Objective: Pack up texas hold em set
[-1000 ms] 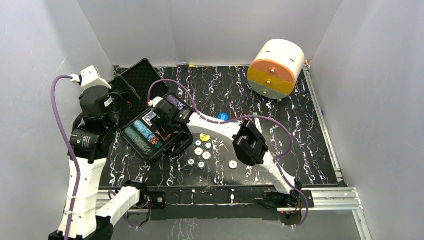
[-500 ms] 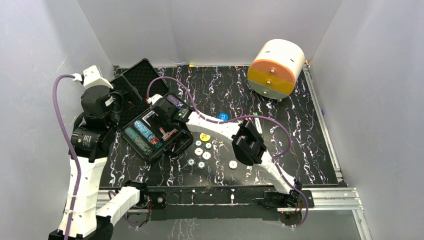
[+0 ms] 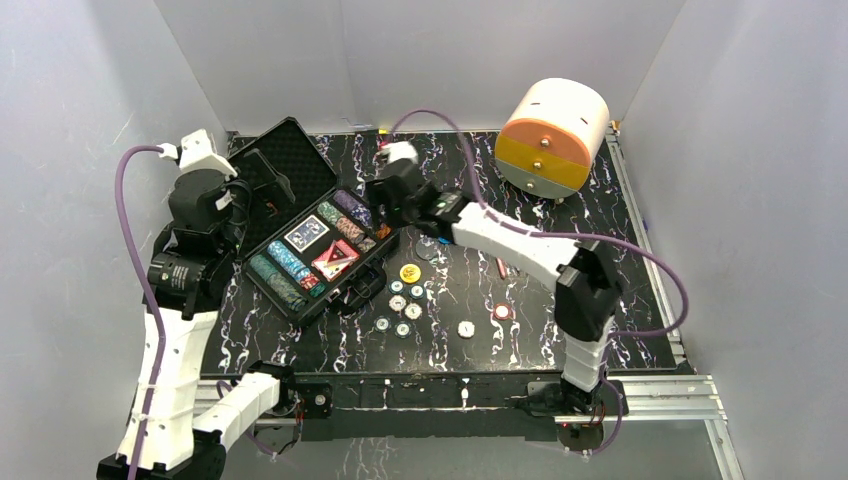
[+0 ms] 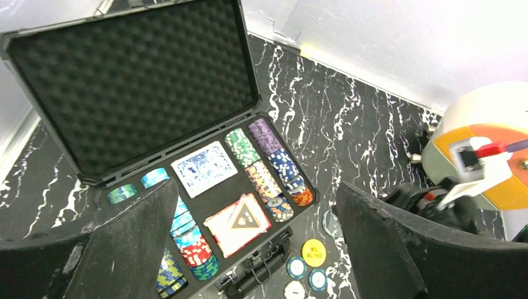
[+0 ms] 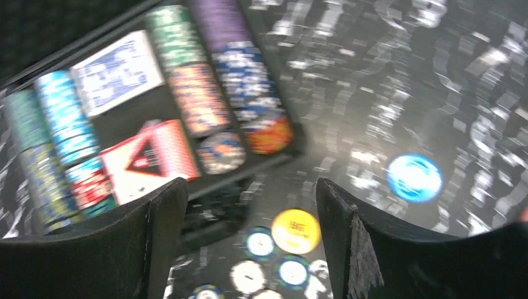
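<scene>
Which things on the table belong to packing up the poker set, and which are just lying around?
Belongs: open black case, chip stacks, red-backed deck, blue-backed deck, loose round buttons beside the case.
Lying about: orange-and-white cylinder, thin red pen.

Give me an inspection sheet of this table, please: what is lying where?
Surface: black table with white marbling.
Job's things: case open, lid up; chip rows, blue deck and red deck inside; loose chips and yellow button on the table at its front.
Clutter: orange-and-white drum far right; red pen.
Grippers: left gripper open, empty, above the case; right gripper open, empty.
Cables: purple cable on each arm.
Surroundings: plain pale walls.
</scene>
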`<state>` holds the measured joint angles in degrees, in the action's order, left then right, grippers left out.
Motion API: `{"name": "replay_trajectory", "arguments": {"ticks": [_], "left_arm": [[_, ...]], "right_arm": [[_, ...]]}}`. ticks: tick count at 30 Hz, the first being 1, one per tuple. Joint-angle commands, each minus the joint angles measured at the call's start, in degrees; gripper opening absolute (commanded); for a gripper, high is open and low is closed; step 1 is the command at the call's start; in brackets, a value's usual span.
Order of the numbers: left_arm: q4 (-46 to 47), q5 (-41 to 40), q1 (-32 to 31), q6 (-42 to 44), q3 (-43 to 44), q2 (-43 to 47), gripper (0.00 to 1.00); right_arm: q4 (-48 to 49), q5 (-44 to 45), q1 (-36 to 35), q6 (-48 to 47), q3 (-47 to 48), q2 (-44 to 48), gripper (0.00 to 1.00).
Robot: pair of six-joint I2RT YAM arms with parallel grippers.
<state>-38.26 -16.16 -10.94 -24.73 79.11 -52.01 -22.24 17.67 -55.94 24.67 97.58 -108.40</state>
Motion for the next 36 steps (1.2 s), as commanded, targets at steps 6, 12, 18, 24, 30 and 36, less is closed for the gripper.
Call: {"name": "replay_trajectory", "arguments": {"ticks": [6, 12, 18, 24, 30, 36], "left_arm": [[2.83, 6.71, -0.29, -2.21, -3.67, 0.14, 0.98], [3.64, 8.79, -0.31, -3.15, -5.86, -0.30, 0.98], [4.10, 9.25, -0.31, -3.40, -6.61, -1.16, 0.97], [5.13, 9.20, -0.26, -3.27, -8.79, -1.51, 0.98], [5.33, 8.80, -0.31, -2.96, -10.19, -1.75, 0.98], [5.42, 8.93, -0.29, -3.11, -10.68, -1.84, 0.98]], "right_arm": [[-1.19, 6.04, 12.33, 7.95, -14.72, 4.59, 0.82], [-6.01, 4.25, 15.56, 8.66, -9.72, -3.30, 0.62], [-6.16, 2.68, 16.66, 8.58, -4.93, -9.83, 0.69], [-10.49, 6.02, 17.16, 7.73, 0.42, -15.60, 0.68], [-12.14, 4.99, 17.18, 7.42, -0.03, -17.13, 0.65], [-12.93, 4.27, 17.21, 7.08, -2.90, -15.35, 0.70]]}}
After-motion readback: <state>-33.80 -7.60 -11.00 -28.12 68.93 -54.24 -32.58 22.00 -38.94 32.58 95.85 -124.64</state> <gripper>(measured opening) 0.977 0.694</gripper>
